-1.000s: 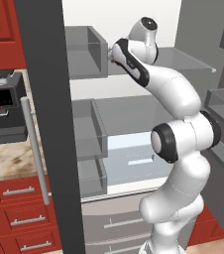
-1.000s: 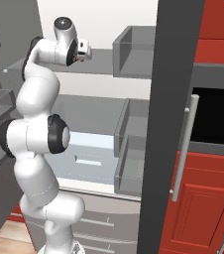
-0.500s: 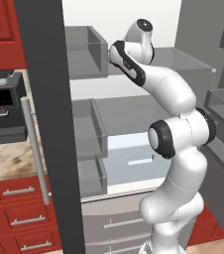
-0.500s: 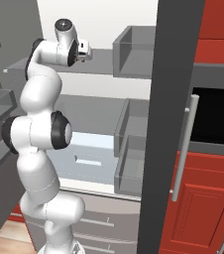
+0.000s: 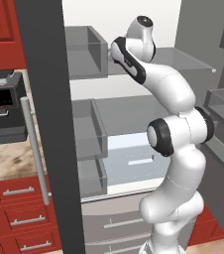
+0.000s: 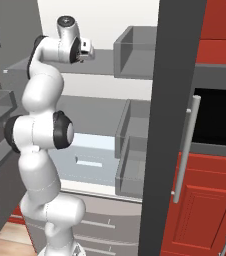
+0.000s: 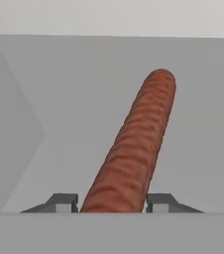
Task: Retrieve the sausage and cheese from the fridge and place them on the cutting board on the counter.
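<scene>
In the hand view the reddish-brown sausage [image 7: 134, 149] lies on the grey top shelf of the fridge [image 5: 183, 59], pointing away from the hand. My gripper [image 7: 112, 203] has a finger tip [image 7: 64, 202] pressed against each side of its near end. From the right base view the gripper [image 6: 91, 51] is reached in over that top shelf, high inside the open fridge. The cheese and the cutting board are out of view.
The dark edge of the open left fridge door [image 5: 44, 124] stands close to the arm, with grey door bins [image 5: 86, 52] beside the hand. A coffee machine [image 5: 2, 106] sits on the counter [image 5: 5, 158] at left. Red cabinets [image 6: 205, 200] flank the right door.
The jaws have come in from wide open onto the sausage. The arm has barely moved at the top shelf.
</scene>
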